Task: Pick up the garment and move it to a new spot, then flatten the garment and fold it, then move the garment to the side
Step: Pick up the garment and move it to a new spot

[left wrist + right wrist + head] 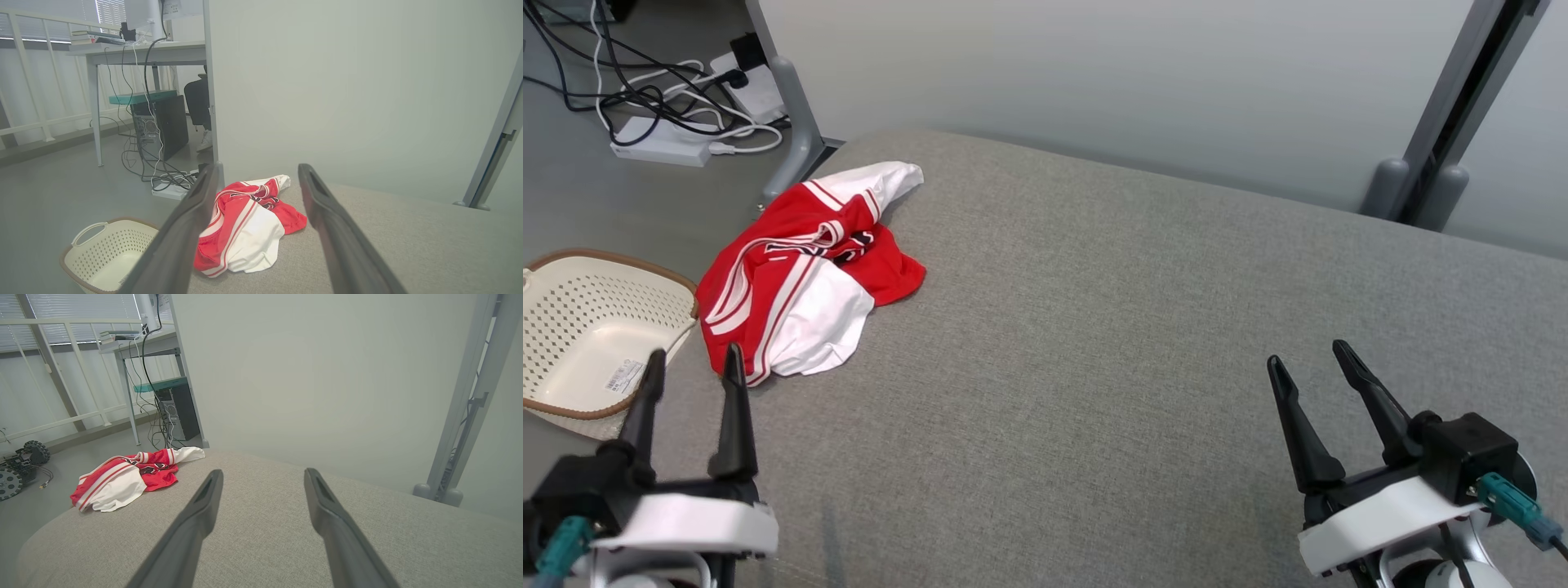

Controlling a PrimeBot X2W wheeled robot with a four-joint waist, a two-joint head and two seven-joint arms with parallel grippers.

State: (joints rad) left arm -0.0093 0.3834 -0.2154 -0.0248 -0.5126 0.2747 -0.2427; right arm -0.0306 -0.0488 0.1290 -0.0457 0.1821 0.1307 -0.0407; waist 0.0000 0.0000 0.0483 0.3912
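Loosely crumpled red-and-white garment (pixel 800 273) — glossy, striped — on coarse grey upholstery (pixel 1143 327).

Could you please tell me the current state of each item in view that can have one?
Red and white jersey: crumpled in a heap, unfolded, near the left edge of the gray cushion.
Laundry basket: upright on the floor, visible part empty.
Left gripper: open, holding nothing.
Right gripper: open, holding nothing.

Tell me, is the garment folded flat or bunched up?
Bunched up. The garment lies in a rumpled heap near the cushion's left edge, red and white layers overlapping unevenly, with no clean fold lines.
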